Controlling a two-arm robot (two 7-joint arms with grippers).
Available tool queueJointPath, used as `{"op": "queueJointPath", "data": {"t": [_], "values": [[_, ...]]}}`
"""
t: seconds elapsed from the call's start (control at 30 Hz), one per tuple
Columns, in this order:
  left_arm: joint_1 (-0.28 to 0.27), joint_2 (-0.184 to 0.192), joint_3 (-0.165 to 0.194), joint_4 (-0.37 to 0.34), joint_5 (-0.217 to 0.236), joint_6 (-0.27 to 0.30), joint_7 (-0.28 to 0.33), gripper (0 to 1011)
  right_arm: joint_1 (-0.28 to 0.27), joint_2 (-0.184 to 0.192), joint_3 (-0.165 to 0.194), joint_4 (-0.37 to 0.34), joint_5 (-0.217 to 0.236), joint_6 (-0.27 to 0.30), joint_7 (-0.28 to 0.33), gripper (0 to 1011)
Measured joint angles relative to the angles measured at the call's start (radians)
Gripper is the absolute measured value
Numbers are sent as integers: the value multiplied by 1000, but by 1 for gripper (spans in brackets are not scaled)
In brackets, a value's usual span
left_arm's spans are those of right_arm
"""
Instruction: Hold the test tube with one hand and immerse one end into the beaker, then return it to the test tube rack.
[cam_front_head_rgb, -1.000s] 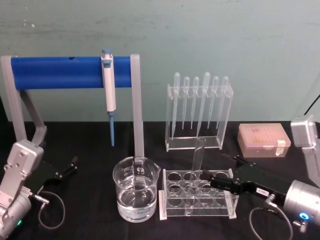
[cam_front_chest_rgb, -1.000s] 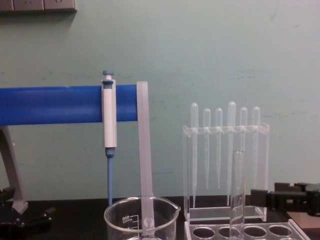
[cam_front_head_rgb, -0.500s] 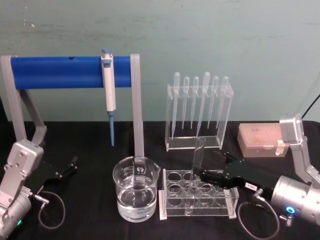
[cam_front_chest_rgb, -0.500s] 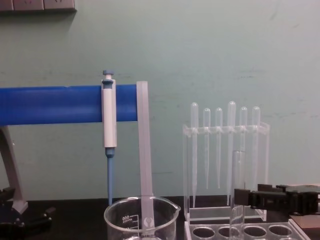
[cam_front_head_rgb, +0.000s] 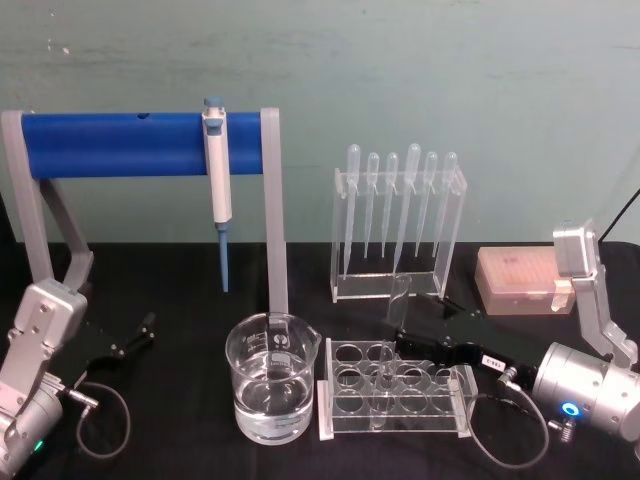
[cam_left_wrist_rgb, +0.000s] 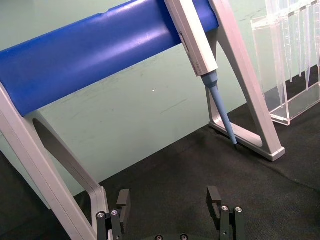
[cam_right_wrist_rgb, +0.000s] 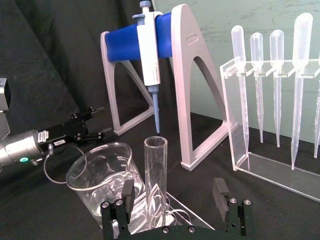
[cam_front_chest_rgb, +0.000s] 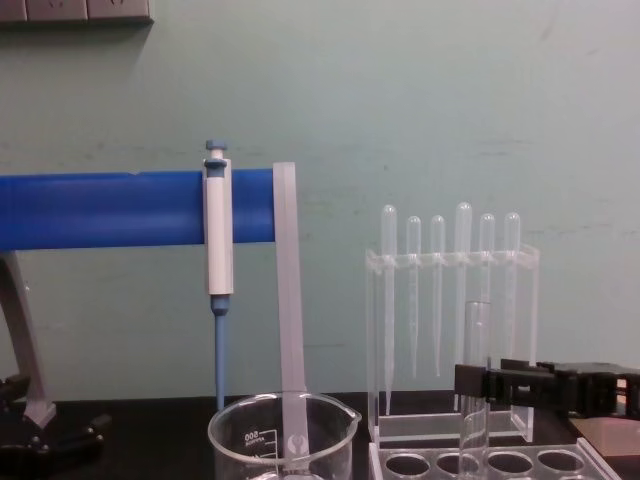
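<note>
Glass tube (cam_front_head_rgb: 392, 335) stands in the rack (cam_front_head_rgb: 325, 400), leaning slightly, its rounded end down in a hole near the rack's middle and its rim above the right gripper (cam_front_head_rgb: 412, 335). That gripper reaches in low from the right with its fingers (cam_right_wrist_rgb: 129, 194) spread to either side of the tube. From the right wrist, the tube sits just beside one finger with a clear gap to the other, so nothing is clamped. From the chest, a black fingertip crosses in front of the tube partway up.

Past the gripper's fingertips, just beyond the rack's far end, sits the beaker (cam_front_head_rgb: 272, 375), partly filled with clear liquid. Behind the gripper, by the green wall, a clear stand (cam_front_head_rgb: 452, 235) holds six pipettes (cam_front_head_rgb: 392, 200), and a tan tip box (cam_front_head_rgb: 528, 280) lies behind the silver wrist. Farther off beyond the beaker, a white-and-blue pipettor (cam_front_head_rgb: 217, 170) hangs from a blue bar (cam_front_head_rgb: 120, 143).

The left gripper (cam_left_wrist_rgb: 168, 200) rests low on the black table (cam_front_head_rgb: 180, 290), well apart from the right gripper, with its fingers spread and holding nothing.
</note>
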Motion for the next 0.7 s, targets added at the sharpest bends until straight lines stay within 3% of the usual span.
{"op": "queueJointPath", "data": {"t": [0.53, 0.7], "values": [[0, 0, 0, 0, 0, 0, 0, 1000, 8, -6, -2, 11, 6, 1, 1, 997], [0, 0, 0, 0, 0, 0, 0, 1000, 8, -6, -1, 10, 6, 1, 0, 883]]}}
